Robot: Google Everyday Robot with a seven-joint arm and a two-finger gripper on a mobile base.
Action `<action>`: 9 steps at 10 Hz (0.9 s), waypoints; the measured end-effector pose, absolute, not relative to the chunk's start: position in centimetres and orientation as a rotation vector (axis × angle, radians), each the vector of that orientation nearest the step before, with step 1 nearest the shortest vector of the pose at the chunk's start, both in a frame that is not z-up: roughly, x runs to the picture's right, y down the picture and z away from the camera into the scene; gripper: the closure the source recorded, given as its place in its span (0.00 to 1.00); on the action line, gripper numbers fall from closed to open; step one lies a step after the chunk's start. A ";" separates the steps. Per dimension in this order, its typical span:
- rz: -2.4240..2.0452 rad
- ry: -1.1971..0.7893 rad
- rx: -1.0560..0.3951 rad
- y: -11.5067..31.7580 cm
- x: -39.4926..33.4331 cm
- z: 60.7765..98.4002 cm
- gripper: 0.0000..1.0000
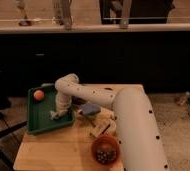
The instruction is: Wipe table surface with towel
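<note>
My white arm (123, 112) reaches from the lower right across the wooden table (53, 150) and bends down into a green tray (38, 120) at the table's left. The gripper (56, 114) is low inside the tray, near its front right corner, with something pale at its tip that I cannot identify. A blue-grey cloth-like thing (90, 109), possibly the towel, lies on the table just right of the tray, under the arm.
An orange ball (38, 94) sits in the tray's back left corner. A red bowl (106, 149) with dark contents stands near the table's front edge. A beige object (102, 128) lies behind it. A dark counter runs behind the table.
</note>
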State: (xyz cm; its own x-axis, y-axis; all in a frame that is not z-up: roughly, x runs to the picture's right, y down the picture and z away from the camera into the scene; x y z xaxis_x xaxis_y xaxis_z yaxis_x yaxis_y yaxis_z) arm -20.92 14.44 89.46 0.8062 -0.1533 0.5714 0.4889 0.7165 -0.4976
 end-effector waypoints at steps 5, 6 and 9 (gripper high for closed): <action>-0.391 -0.530 -0.644 13.0 -21.3 88.4 1.00; -0.395 -0.530 -0.636 12.7 -21.4 88.2 1.00; -0.409 -0.529 -0.617 11.9 -21.7 87.6 1.00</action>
